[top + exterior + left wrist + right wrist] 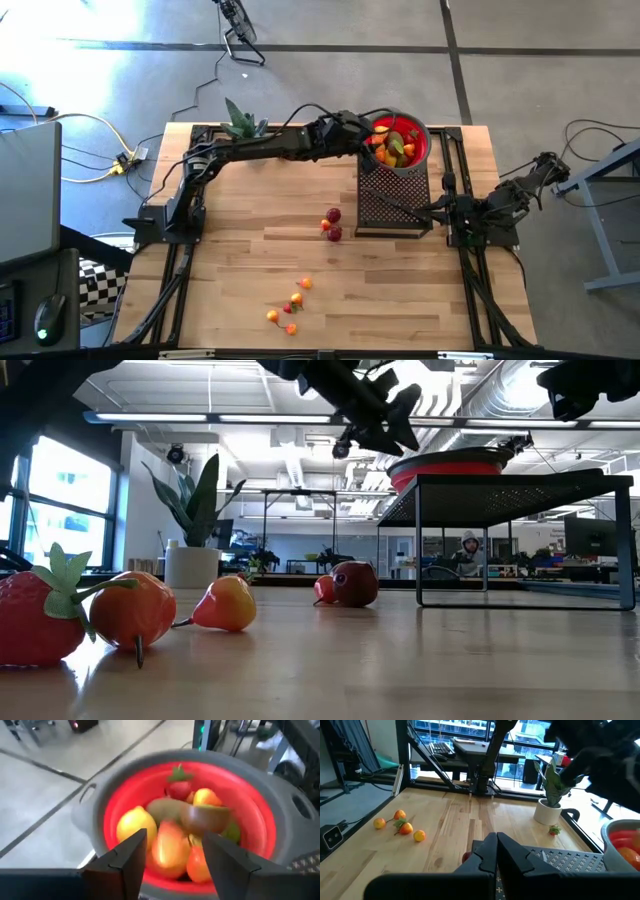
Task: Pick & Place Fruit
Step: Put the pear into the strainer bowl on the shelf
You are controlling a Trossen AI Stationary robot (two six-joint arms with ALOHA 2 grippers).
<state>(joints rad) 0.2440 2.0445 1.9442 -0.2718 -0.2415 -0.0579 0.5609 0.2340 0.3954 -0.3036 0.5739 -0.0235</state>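
Note:
A red bowl (402, 142) with a grey rim stands on a black mesh stand (392, 195) at the table's far right and holds several toy fruits (172, 845): yellow, orange, red and a brownish one (205, 817). My left gripper (172, 855) hovers open just above the bowl's left rim (368, 135), fingers clear of the fruit below. Two dark red fruits (333, 225) lie mid-table. Several small orange ones (290, 305) lie near the front edge. My right gripper (496, 845) waits shut beside the stand's right side (440, 210).
A green spiky potted plant (240, 122) stands at the far edge, left of the bowl, under my left arm. A strawberry (553, 830) lies by its pot. In the low view a strawberry (35, 615), an orange fruit (130, 610) and a pear-shaped one (228, 603) sit close to the camera.

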